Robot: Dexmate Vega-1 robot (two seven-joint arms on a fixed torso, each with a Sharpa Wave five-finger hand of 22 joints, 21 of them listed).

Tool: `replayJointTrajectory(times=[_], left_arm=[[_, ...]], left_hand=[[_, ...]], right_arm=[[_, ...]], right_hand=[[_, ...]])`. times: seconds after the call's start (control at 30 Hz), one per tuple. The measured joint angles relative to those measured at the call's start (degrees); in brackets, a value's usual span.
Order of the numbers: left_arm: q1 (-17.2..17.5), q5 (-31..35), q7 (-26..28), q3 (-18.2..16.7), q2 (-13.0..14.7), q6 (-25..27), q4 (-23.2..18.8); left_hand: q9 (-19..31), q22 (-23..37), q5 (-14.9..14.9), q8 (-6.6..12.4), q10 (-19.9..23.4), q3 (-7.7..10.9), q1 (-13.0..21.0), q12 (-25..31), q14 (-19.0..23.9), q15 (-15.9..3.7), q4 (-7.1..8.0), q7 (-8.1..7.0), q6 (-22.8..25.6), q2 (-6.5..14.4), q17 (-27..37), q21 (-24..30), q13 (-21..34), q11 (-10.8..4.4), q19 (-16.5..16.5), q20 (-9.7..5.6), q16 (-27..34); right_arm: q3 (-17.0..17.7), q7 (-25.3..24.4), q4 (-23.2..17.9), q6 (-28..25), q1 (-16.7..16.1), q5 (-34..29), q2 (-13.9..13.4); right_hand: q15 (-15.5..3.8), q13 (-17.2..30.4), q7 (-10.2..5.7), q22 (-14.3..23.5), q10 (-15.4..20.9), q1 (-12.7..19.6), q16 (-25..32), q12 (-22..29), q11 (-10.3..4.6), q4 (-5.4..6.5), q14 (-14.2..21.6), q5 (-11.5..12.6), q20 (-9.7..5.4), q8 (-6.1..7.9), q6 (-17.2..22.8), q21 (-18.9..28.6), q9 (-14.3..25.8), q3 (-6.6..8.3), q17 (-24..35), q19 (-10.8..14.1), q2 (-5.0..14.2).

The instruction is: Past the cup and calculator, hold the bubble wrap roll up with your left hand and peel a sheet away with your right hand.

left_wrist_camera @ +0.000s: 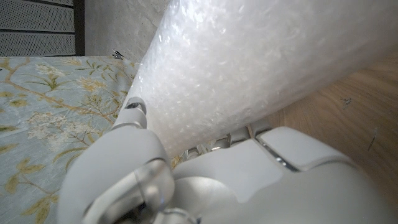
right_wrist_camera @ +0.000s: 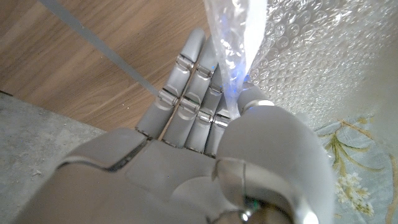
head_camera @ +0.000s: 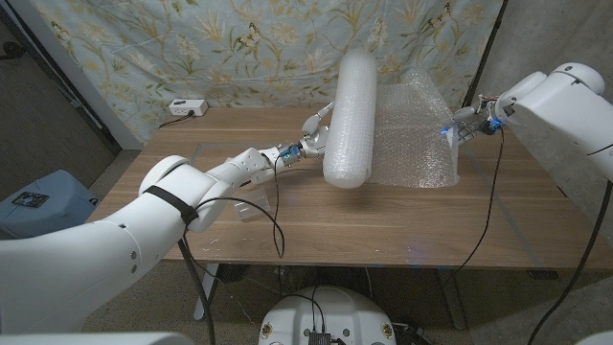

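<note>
Left hand grips the bubble wrap roll, held up tilted over the table, fingers mostly hidden behind it. Right hand pinches the peeled sheet edge; its fingertips are blurry

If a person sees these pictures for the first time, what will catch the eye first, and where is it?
The eye goes first to the big white bubble wrap roll, standing tilted above the middle of the wooden table, held by the left hand. From it a clear sheet stretches toward the right hand, which pinches its edge between thumb and fingers. Behind hangs a flowered cloth.
</note>
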Motion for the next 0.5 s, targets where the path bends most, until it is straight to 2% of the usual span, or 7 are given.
replayJointTrajectory(times=[0.5], left_arm=[[0.2, -0.6, 1.3, -0.7, -0.1, -0.4, 0.4]], left_hand=[[0.0, 0.0, 0.0, 0.0, 0.0, 0.16, 0.0, 0.0, 0.0, 0.0, 0.16, 0.0, 0.0, 0.0, 0.0, 0.0, 0.0, 0.0, 0.0, 0.0, 0.0]], right_arm=[[-2.5, 1.5, 2.4, -0.3, 2.9, -0.5, -0.9]], right_hand=[[0.02, 0.0, 0.02, 0.0, 0.0, 0.0, -0.7, -0.1, 0.0, 0.0, 0.0, 0.1, -0.18, -0.1, 0.0, 0.7, 0.3, -0.01, 0.8, -0.2, -0.01]])
